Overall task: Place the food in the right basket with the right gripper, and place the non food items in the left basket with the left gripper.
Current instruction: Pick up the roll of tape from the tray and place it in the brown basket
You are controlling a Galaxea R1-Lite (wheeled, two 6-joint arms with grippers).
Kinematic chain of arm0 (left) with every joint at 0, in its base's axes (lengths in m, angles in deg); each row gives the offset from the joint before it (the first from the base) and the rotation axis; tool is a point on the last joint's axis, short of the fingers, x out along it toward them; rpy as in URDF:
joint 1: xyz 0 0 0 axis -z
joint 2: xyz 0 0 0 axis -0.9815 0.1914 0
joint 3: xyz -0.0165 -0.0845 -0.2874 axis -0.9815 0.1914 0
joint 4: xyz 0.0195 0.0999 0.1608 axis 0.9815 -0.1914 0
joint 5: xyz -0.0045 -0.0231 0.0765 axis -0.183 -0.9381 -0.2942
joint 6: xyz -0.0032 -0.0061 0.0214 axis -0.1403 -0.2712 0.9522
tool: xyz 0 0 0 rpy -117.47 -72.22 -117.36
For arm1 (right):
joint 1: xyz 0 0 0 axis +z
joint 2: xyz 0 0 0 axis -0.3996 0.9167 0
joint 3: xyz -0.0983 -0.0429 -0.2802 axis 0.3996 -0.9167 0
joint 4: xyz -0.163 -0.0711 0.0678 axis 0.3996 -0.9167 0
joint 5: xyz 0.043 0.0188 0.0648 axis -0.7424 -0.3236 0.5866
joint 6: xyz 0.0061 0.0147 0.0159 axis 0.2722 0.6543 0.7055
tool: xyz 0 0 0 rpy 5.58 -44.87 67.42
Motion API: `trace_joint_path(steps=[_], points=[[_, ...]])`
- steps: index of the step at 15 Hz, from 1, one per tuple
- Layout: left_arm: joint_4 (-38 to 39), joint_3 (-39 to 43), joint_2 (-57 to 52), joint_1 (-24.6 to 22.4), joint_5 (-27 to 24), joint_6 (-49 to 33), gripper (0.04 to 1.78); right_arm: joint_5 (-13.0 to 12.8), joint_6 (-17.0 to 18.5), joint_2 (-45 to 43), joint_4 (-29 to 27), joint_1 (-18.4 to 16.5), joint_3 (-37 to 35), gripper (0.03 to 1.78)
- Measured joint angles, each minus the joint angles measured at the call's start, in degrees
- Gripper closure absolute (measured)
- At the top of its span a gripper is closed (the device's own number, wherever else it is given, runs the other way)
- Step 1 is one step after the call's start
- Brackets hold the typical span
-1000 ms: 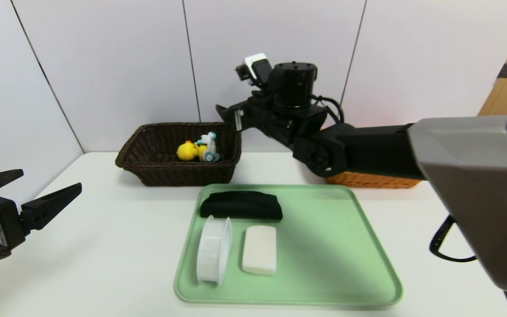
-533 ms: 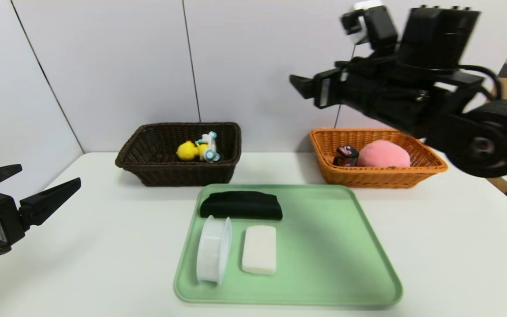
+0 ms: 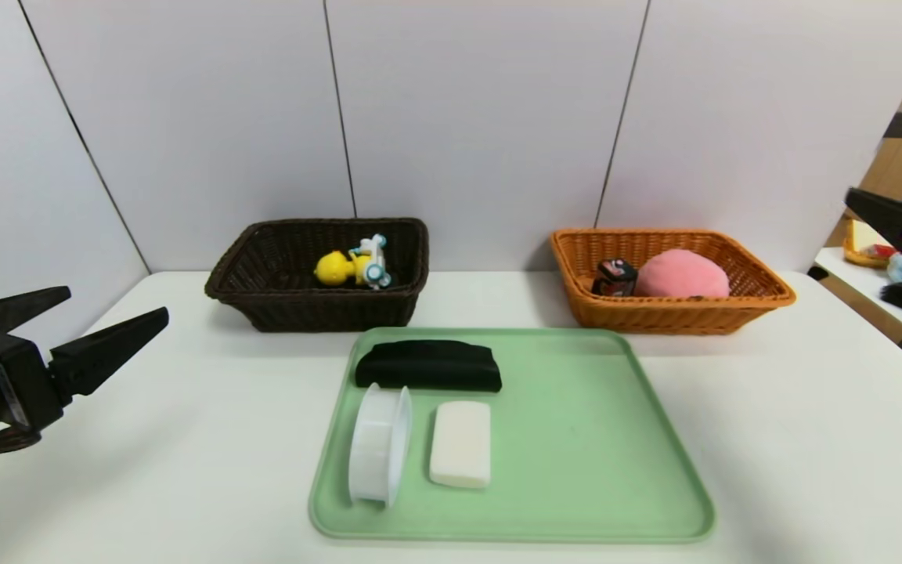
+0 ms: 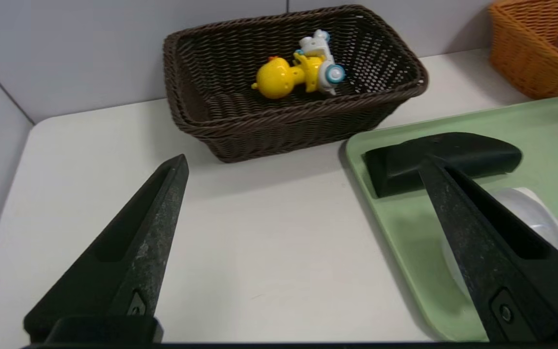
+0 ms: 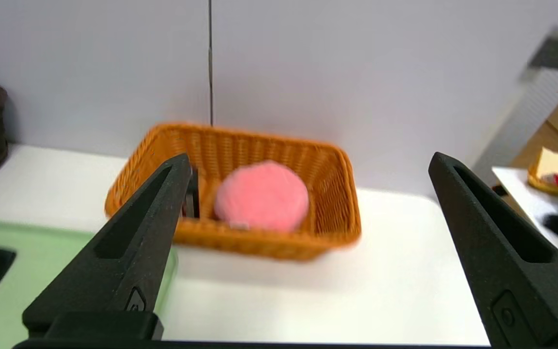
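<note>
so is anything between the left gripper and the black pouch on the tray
Nothing visible does. The left gripper hangs open over bare table, left of the green tray. The black pouch lies at the tray's far end, with the white round container nearer the robot and off the line. Only the tray's low rim lies between.

A white table [image 3: 185,439] carries three things. A dark brown basket [image 3: 318,301] sits at the back left, an orange basket [image 3: 670,309] at the back right, well apart. In front, between them, lies a pale green tray [image 3: 600,470].
</note>
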State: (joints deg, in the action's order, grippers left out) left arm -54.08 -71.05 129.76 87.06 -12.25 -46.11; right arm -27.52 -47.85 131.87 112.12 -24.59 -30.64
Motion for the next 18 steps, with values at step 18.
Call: trace_joint_path(steps=[18], points=[[-46.8,-41.3,26.0,31.2,7.6,-14.4,0.13,2.2,1.2,-23.9,-12.6,-2.4,-14.9,0.12]])
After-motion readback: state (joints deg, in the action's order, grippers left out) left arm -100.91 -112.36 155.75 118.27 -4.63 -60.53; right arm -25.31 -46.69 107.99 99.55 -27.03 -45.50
